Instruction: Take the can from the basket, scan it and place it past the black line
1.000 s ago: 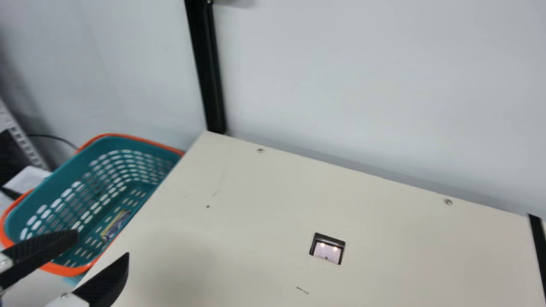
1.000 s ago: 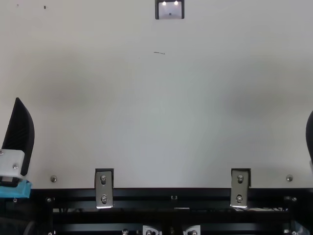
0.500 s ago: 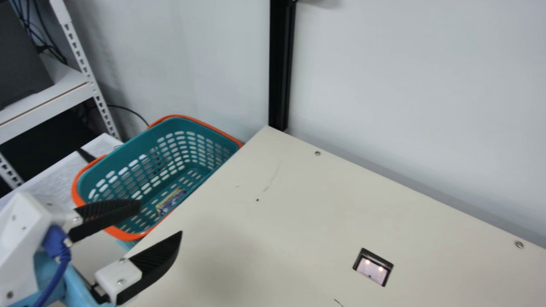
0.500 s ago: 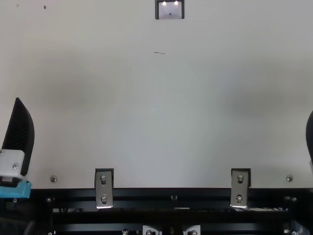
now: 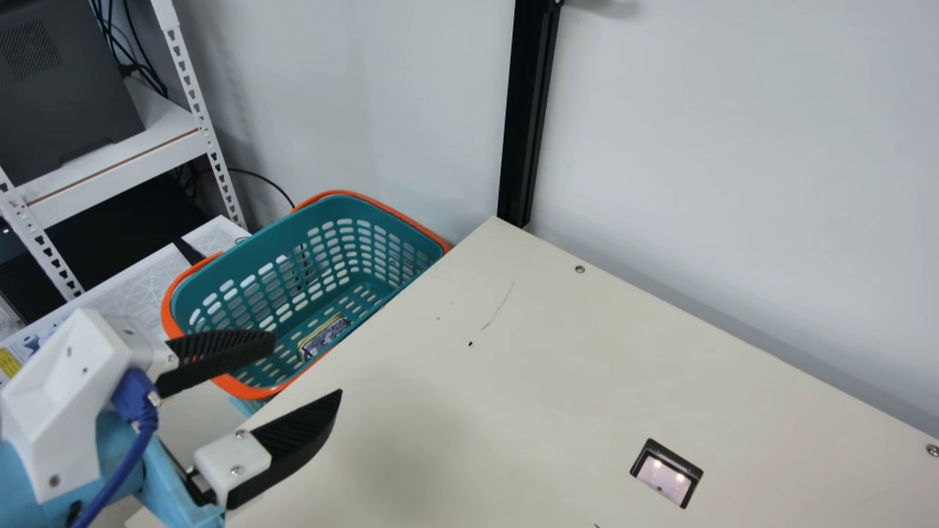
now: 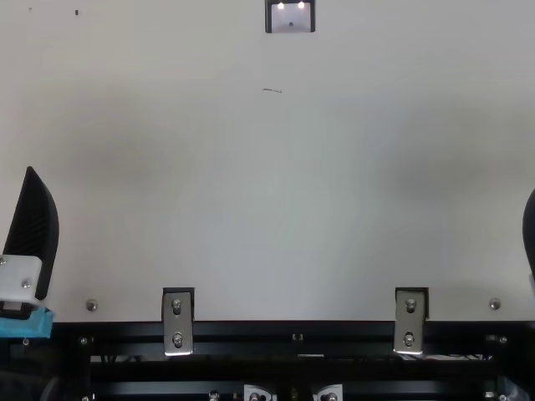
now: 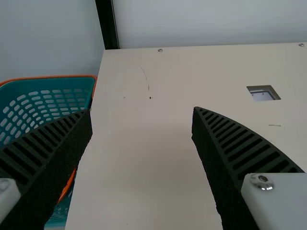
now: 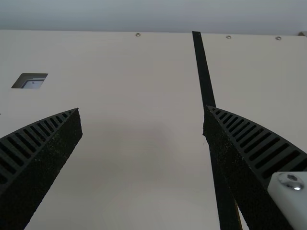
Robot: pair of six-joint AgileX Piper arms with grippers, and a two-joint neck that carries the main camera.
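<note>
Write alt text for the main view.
A can lies in a teal, orange-rimmed basket beside a cream table; in front, the robot's left claw is open and empty. A small lit window is set into the table.

You won't find any text, label, brand, number or sign legible in these views. In the main view, toward eight o'clock from the centre, the can [image 5: 325, 336] in the basket [image 5: 257, 253] bears dark and pale markings too small for you to read. Between eight and nine o'clock, at that view's edge, a yellow patch [image 5: 9, 361] on the white patterned surface [image 5: 139, 277] gives you nothing readable either.
</note>
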